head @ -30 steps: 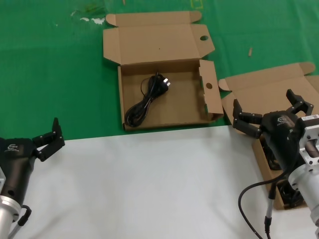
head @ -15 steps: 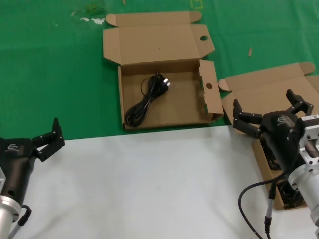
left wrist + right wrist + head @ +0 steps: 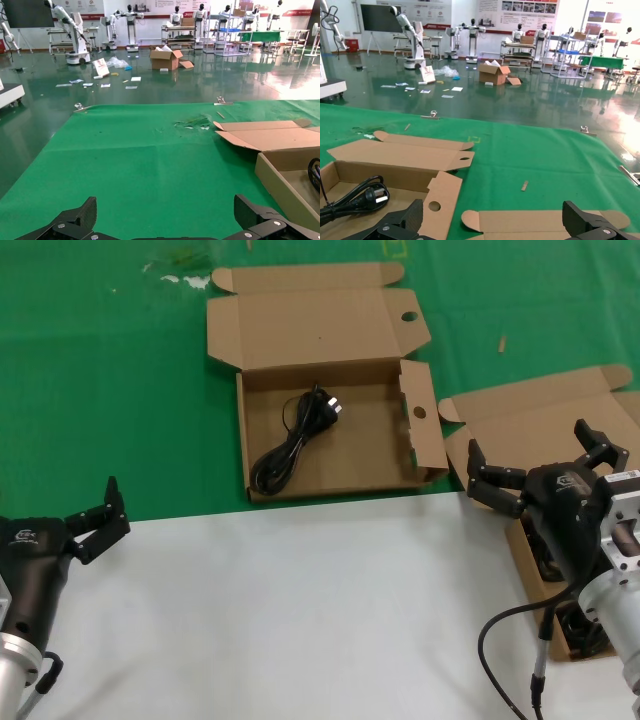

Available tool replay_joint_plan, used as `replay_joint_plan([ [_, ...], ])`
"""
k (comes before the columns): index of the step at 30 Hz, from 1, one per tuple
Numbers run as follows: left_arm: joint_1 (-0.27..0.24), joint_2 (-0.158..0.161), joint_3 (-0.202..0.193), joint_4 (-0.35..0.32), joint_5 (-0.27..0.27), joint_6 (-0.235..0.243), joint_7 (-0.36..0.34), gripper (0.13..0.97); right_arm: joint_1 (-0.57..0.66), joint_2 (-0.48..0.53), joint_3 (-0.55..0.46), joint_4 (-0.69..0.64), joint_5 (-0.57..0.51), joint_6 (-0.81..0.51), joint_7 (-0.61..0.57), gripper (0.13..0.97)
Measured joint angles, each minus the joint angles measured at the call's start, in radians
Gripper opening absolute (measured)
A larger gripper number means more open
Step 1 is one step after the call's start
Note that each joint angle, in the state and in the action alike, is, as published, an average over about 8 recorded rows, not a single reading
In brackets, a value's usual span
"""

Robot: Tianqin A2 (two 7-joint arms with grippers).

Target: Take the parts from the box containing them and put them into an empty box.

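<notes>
The shallow box with round holes lies open at the middle of the green mat, and one black power cord rests inside it. The same box and cord show in the right wrist view. At the right stands the plain-lidded box; my right arm covers most of it, with dark cords partly showing inside. My right gripper hangs open and holding nothing above this box's near-left part. My left gripper waits open and unloaded at the mat's front edge, far left.
A white tabletop fills the foreground in front of the green mat. A small tan scrap lies on the mat behind the right box. A black cable loops off my right arm.
</notes>
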Motion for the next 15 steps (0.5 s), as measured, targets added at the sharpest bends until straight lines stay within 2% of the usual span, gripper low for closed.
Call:
replay_joint_plan([
  [15,0.000,0.000,0.000,0.000,0.000,0.000,0.000,0.966,0.000,0.000,0.000,0.000,0.000,0.000,0.000,0.966],
])
